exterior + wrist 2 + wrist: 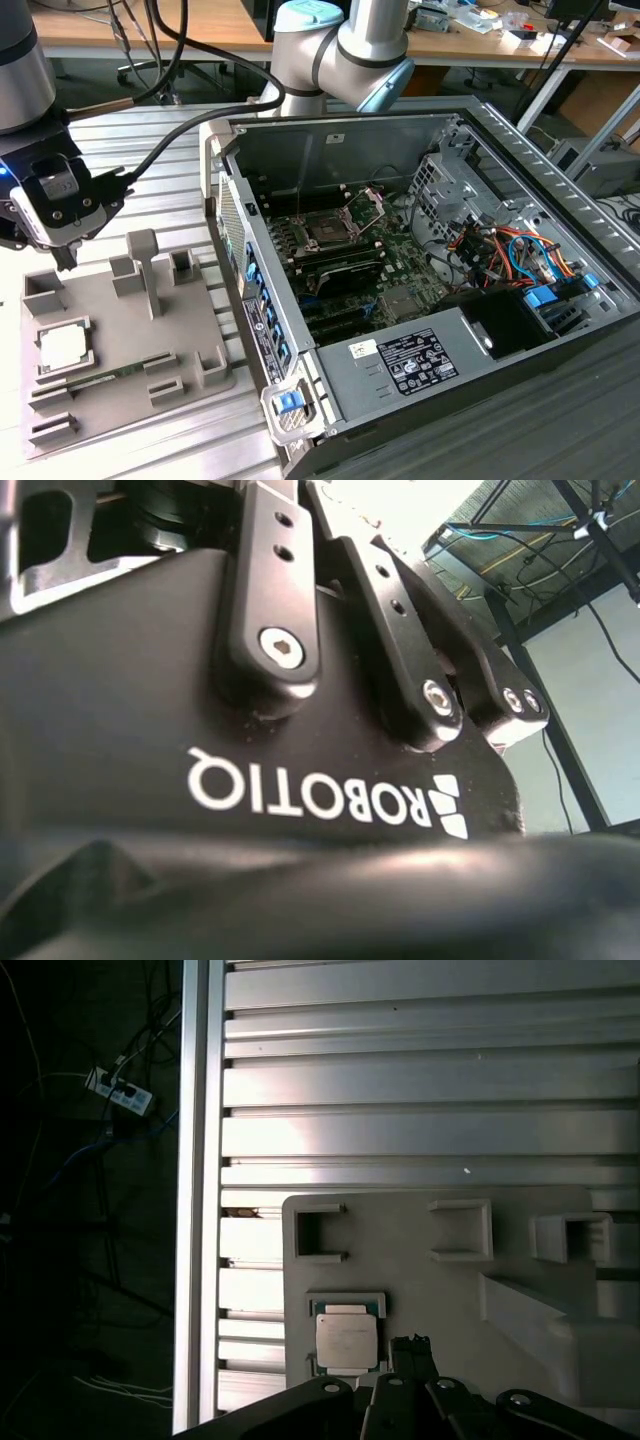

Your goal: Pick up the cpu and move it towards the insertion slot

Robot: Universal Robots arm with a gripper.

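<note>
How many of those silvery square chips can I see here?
1. The chip lies in a square recess of the grey tray, at the exterior view's left, beside the computer case, whose parts could hide others.

Grey fixture plate (120,335) (beside open computer case (320,155))

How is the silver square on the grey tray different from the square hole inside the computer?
The cpu has a pale silvery top; the insertion slot has a dark centre in a shiny frame. The cpu lies on the grey tray outside the computer case; the insertion slot sits inside it, on the motherboard. The insertion slot has a raised metal bracket; the cpu is plain and flat. Both are square.
</note>
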